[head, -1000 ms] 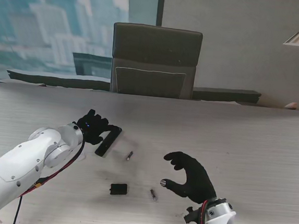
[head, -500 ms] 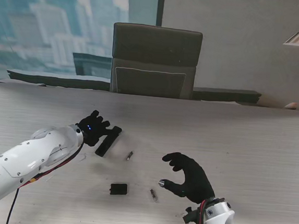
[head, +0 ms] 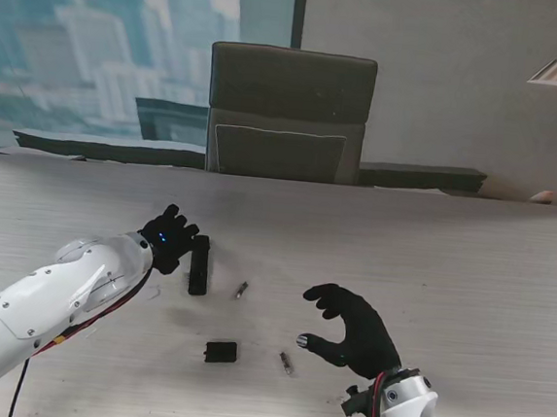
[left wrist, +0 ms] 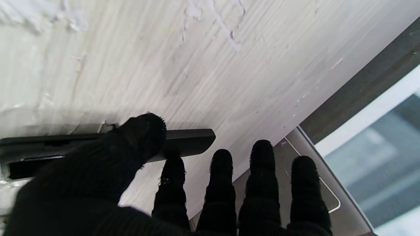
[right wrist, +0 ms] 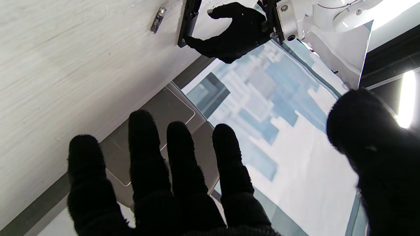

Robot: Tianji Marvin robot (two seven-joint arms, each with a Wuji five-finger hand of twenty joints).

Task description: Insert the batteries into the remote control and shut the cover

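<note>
The table (head: 431, 251) is a pale wood-grain top, with a grey chair (head: 289, 112) behind its far edge. On its left half lies the remote (head: 198, 264), a narrow black bar running near to far, its battery bay open as the left wrist view shows. The left hand (head: 167, 238) sits against the remote's left side: thumb on one long edge, fingers (left wrist: 173, 170) reaching toward the other, but it is wide open and only rests against the remote, not clamped on it. The right hand (head: 351, 327) hovers to the right, nearer to me, fingers spread and holding nothing. The small black cover (head: 220, 352) lies near me, well apart from the remote. One battery (head: 240, 289) rests just right of the remote; the other battery (head: 285, 362) lies beside the right hand's thumb.

The step appears to be steadying the remote. To do it well, keep the bay facing up and unobstructed, press the remote flat, and leave the right side free for the other hand to bring a battery in.
</note>
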